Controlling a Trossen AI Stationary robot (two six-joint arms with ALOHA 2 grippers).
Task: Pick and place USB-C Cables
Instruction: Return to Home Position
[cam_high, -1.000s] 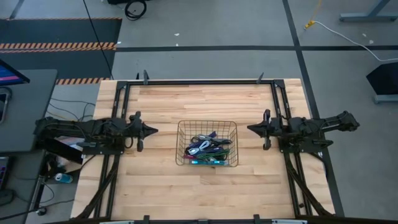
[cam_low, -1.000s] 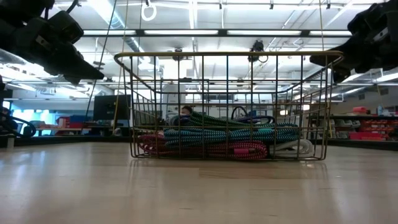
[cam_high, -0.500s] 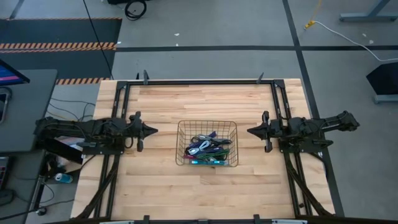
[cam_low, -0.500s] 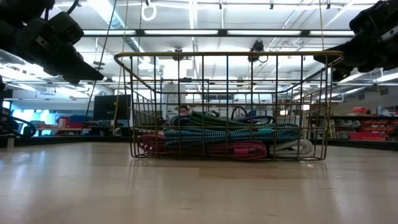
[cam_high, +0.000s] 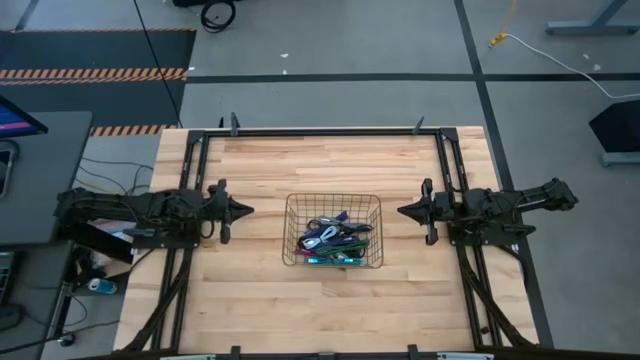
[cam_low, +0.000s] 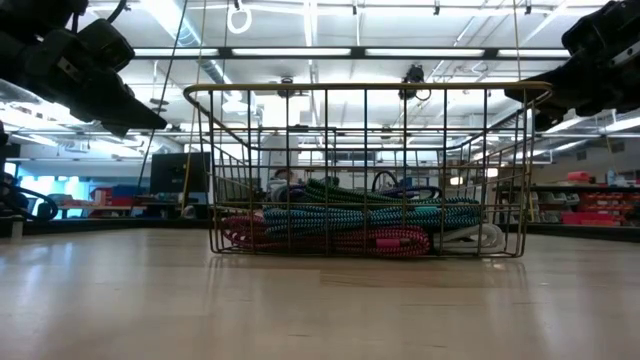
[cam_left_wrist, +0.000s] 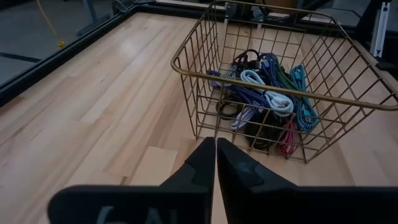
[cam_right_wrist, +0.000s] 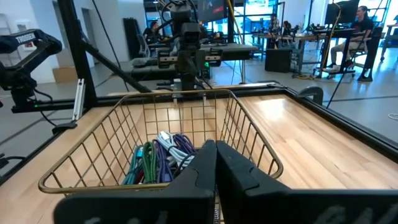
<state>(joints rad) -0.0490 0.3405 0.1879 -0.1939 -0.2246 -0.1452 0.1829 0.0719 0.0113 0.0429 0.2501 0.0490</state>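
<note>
The left end effector hangs to the left of the gold wire basket, apart from it and raised above the surface, tips pointing at the basket's left wall. Its two fingers are pressed together with no gap showing in its wrist view, and they carry nothing.

The basket stands near the middle of the surface, and the USB-C cables lie heaped inside it, mostly toward the near half of its floor. From table height the heap reaches roughly halfway up the walls: a maroon cable lies at the bottom, a teal braided cable across it, and a white cable and purple ones on top. No cable shows on the surface outside the basket, so the placing looks finished.

These cables should handle as light, soft and floppy, and their braided jackets probably offer fair grip. Piled like this, the loops are likely to snag on one another and on the wire mesh. Any further pick would best close across the bundled middle of a top coil, not a loose end or a plug.

The right end effector mirrors the left, to the right of the basket and clear of it, with fingers closed together and empty.
</note>
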